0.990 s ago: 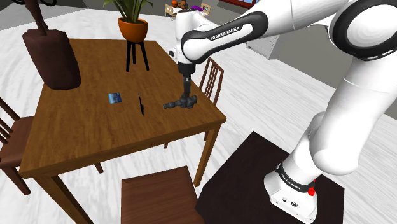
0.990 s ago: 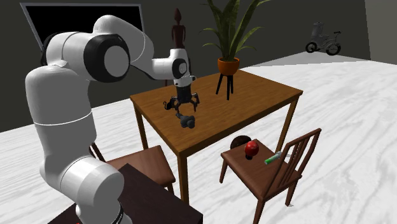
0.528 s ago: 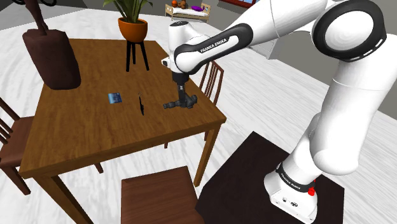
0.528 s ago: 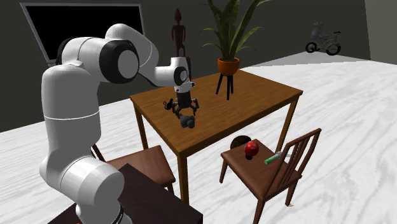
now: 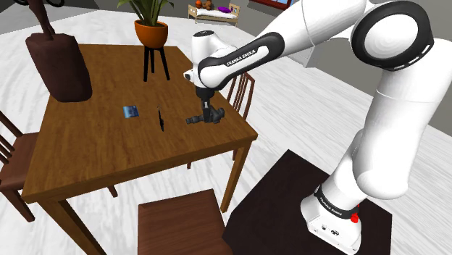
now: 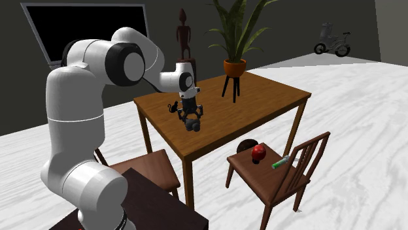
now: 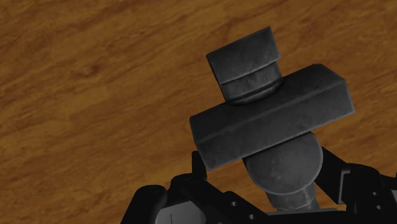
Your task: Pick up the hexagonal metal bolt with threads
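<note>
Has sunk the gripper (image 6: 190, 115) onto the bolt (image 6: 192, 125) over the last second: a clear gap between the two a second ago, very little half a second ago, none now in the second exterior view. Has also swung the white arm (image 5: 239, 51) a little toward the shoulder view's left, with the hand kept over the same spot. Leaves the bolt unmoved, lying on its side on the brown table (image 5: 94, 152), near the edge on the shoulder view's right and well apart from the small blue thing (image 5: 130, 111) and the potted plant (image 5: 151, 32).

Up close in the wrist view, shows a dark grey piece with a blocky head, a broad cross bar and a rounded end, and sets the black fingers (image 7: 362, 191) apart on either side of that rounded end. Holds the gripper released: straddling, not clasping, with no sign of the bolt lifted off the wood.

Points to a finished approach, with the squeeze due next. Calls for care there, given a round, hard body apt to roll or slip sideways under an off-centre pinch. Better to close slowly, then lift straight up.
</note>
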You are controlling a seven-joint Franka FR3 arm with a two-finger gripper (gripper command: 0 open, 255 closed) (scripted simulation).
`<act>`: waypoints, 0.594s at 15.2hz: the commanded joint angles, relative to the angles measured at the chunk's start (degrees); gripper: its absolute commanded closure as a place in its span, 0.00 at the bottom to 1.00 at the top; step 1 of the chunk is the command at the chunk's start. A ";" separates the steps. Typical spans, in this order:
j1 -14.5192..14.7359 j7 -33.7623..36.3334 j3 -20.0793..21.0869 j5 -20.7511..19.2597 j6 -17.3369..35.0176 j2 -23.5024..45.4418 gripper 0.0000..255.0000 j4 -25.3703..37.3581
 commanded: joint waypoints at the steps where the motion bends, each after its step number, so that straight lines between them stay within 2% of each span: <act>1: 0.00 0.02 -0.01 -0.01 0.05 0.06 1.00 0.02; 6: -0.06 -0.06 -0.04 -0.01 0.18 0.02 1.00 -0.14; 9: -0.06 -0.38 0.02 0.19 -1.81 -1.20 1.00 0.64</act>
